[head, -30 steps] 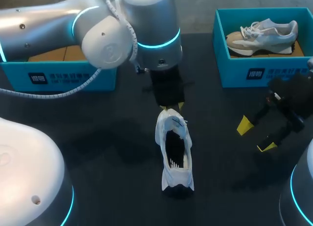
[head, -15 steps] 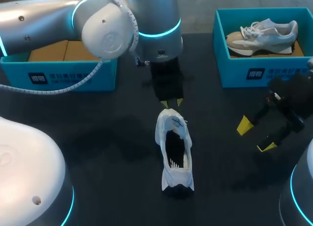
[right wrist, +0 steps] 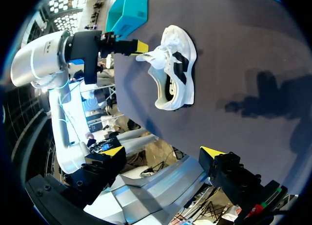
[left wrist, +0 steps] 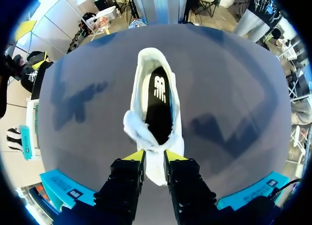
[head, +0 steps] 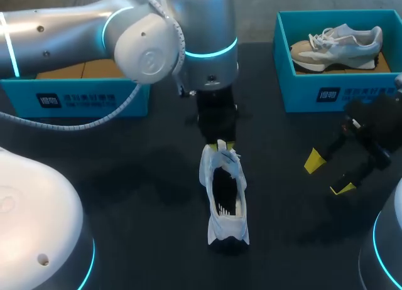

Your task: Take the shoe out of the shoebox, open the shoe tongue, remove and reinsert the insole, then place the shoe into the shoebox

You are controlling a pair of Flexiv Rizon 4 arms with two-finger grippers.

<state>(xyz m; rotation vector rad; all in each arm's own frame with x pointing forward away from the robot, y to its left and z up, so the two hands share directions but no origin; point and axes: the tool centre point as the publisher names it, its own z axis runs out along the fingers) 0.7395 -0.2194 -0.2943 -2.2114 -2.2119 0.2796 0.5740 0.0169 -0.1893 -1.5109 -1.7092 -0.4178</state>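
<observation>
A white shoe [head: 225,202] with a black insole [left wrist: 158,108] lies mid-table, its toe end toward the back of the table. My left gripper [head: 221,144] hangs over that end. In the left wrist view its yellow fingers [left wrist: 153,157] stand close together with the bunched white tongue [left wrist: 146,135] pinched between them. The right wrist view shows the same pinch from the side, the left gripper [right wrist: 139,47] at the shoe [right wrist: 178,74]. My right gripper [head: 328,174] rests open to the right of the shoe, its fingers [right wrist: 162,151] wide apart with nothing between them.
A teal shoebox [head: 301,83] at the back right holds a grey and tan sneaker [head: 342,45]. Another teal box [head: 88,98] with cardboard inside stands at the back left, under my left arm.
My left gripper has come forward and down onto the shoe's tongue, and its fingers have narrowed around it. The shoe and my right arm have kept still.
</observation>
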